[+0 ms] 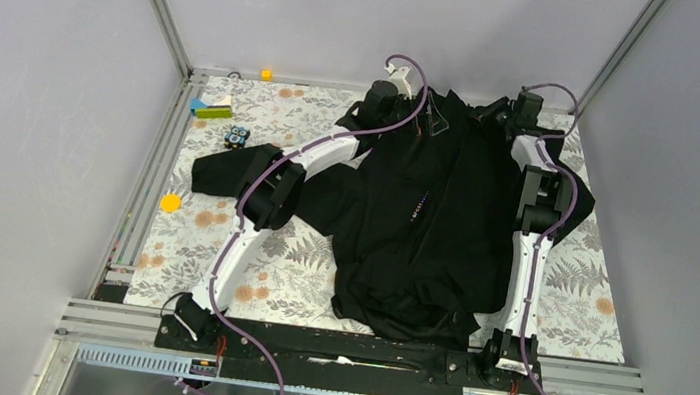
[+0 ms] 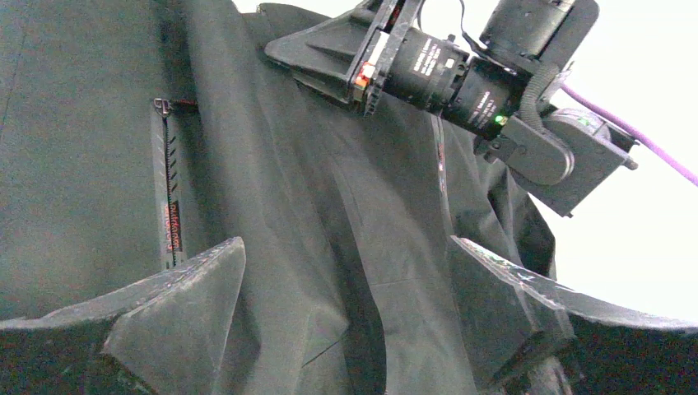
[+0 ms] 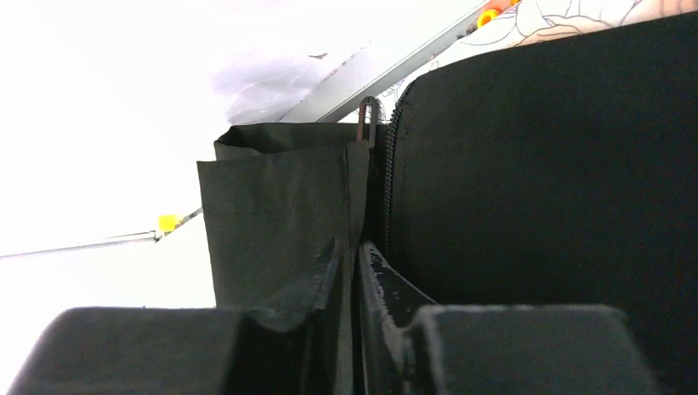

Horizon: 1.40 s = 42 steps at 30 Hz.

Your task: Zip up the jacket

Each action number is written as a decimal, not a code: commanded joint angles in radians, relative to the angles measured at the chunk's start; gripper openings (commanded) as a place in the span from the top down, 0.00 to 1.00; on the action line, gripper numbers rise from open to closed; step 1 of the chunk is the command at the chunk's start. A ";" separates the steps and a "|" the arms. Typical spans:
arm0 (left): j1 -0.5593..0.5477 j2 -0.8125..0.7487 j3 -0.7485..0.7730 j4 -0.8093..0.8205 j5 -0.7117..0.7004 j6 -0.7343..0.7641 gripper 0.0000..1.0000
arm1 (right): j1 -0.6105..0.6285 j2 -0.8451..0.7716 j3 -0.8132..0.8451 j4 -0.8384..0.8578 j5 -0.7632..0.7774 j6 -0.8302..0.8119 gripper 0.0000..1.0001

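Note:
The black jacket (image 1: 433, 228) lies spread on the floral table mat, collar end at the far side, with tiny coloured marks at mid-chest. My left gripper (image 1: 431, 119) is at the jacket's far end. In the left wrist view it (image 2: 346, 247) is open, with folded fabric between and below the fingers. The zipper (image 2: 169, 181) runs at the left there, its slider at the top. My right gripper (image 1: 485, 111) is beside it at the far edge. In the right wrist view it (image 3: 352, 247) is shut on the jacket's (image 3: 280, 206) front edge beside the zipper teeth (image 3: 387, 181), below the pull tab (image 3: 368, 115).
On the mat's left side are a yellow disc (image 1: 170, 202), a small black and blue toy (image 1: 238, 136), green and blue blocks (image 1: 211, 108) and a yellow cube (image 1: 266, 73) at the back rail. The jacket's sleeve (image 1: 218, 169) lies under my left arm.

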 commanded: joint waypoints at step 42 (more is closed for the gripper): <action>0.169 -0.173 -0.319 0.517 0.219 -0.489 0.36 | 0.280 -0.684 -0.799 0.513 -0.125 -0.543 1.00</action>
